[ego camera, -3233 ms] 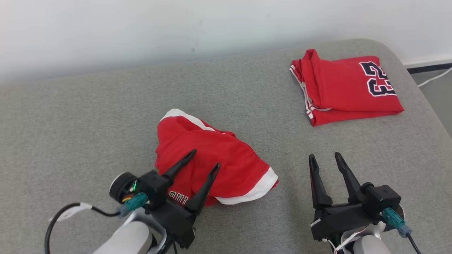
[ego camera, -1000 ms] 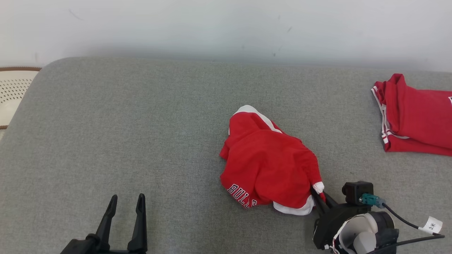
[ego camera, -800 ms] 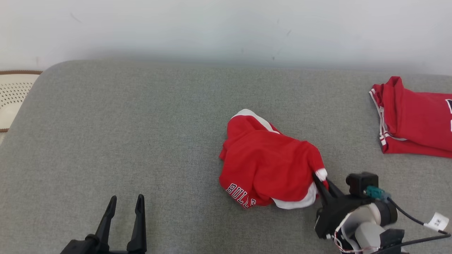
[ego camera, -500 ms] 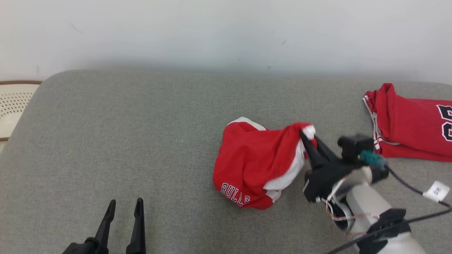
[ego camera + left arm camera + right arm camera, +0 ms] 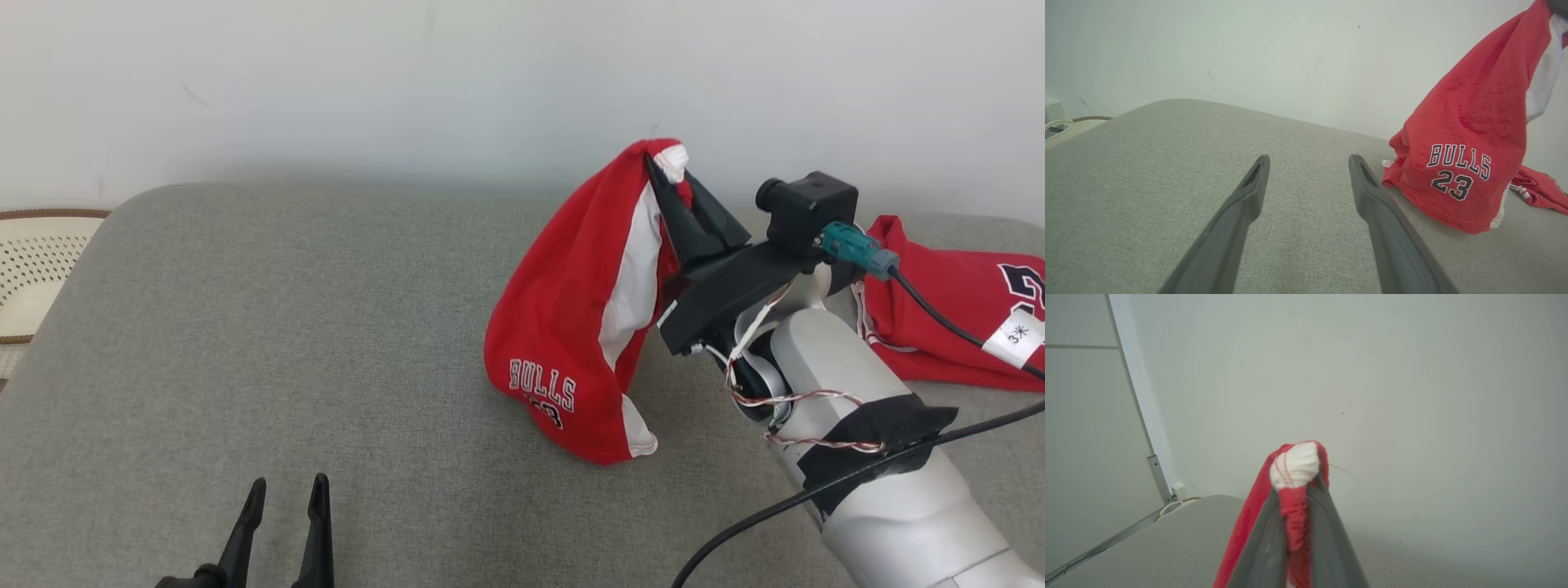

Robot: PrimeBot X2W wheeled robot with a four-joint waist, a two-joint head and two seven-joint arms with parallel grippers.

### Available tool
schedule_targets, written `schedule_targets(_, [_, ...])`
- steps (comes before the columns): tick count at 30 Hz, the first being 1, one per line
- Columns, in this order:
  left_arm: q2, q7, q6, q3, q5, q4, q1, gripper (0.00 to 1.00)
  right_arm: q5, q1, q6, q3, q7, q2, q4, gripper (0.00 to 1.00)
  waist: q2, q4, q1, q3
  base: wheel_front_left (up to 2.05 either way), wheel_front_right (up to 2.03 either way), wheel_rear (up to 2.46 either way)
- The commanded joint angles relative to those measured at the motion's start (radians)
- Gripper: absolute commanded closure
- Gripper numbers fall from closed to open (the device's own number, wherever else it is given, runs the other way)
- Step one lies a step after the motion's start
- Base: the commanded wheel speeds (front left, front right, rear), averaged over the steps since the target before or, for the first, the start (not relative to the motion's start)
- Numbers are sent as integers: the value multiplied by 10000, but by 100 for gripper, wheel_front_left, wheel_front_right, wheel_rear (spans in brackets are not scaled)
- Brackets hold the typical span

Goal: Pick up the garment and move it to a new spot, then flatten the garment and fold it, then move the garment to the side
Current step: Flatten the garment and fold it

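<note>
Grey padded surface (image 5: pixel 286 327) against a plain white wall (image 5: pixel 326 82), that's our workspace. Our right gripper (image 5: pixel 668 167) is up in the air, fingers pinched tight on a white-trimmed edge of the red Bulls shorts (image 5: pixel 563 343). The shorts hang down in a long drape, bottom end seemingly brushing the padding. Our left gripper (image 5: pixel 290 482) sits low on our left, fingers spread wide with nothing between them, well apart from the shorts. A folded red jersey (image 5: pixel 955 318) lies off to the right.
</note>
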Motion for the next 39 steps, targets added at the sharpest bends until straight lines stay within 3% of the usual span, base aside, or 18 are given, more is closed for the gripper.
schedule_targets(1, [-13,-40,18,35,91,17,183,0,43,-127,-6,-8,-56,12,-30,100,0,9,0,-29,0,0,0])
schedule_targets(22, [-63,-40,-82,20,161,122,276,0,128,-959,-6,-61,-387,708,438,100,0,1,0,-263,0,0,0])
schedule_targets(39, [-75,-42,-134,38,102,164,169,0,439,126,-6,-147,-610,67,2946,100,0,-23,0,-63,0,0,0])
